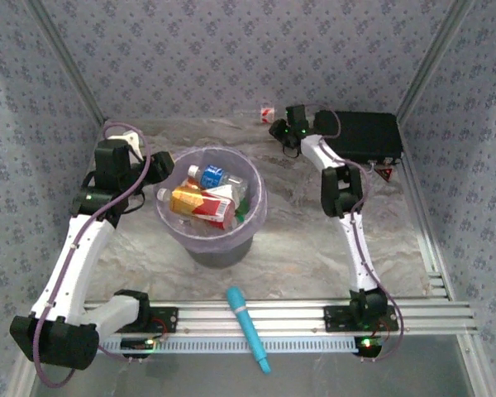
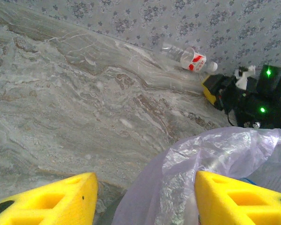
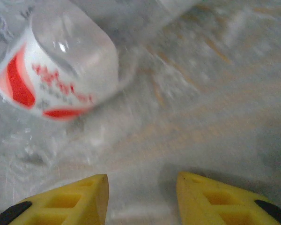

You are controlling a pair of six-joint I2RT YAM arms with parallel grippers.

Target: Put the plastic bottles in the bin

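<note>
A clear bottle (image 1: 267,113) with a red-and-white label lies on its side by the back wall; it is also the bottle (image 2: 192,58) in the left wrist view. My right gripper (image 1: 286,135) is just to its right. In the right wrist view the bottle (image 3: 56,70) is blurred, ahead and to the left of the right gripper (image 3: 143,192), whose jaws stand apart over bare table. The bin (image 1: 256,207) holds several bottles (image 1: 202,203). My left gripper (image 1: 159,168) hovers open at the bin's left rim, with the bin's liner (image 2: 215,154) between and beyond the left gripper (image 2: 145,197) fingers.
A flat black case (image 1: 364,136) sits at the back right, behind the right arm. A teal stick-shaped tool (image 1: 248,327) lies across the rail at the front. Patterned walls close off the back and both sides. Marbled table surface (image 1: 298,240) stretches between bin and right arm.
</note>
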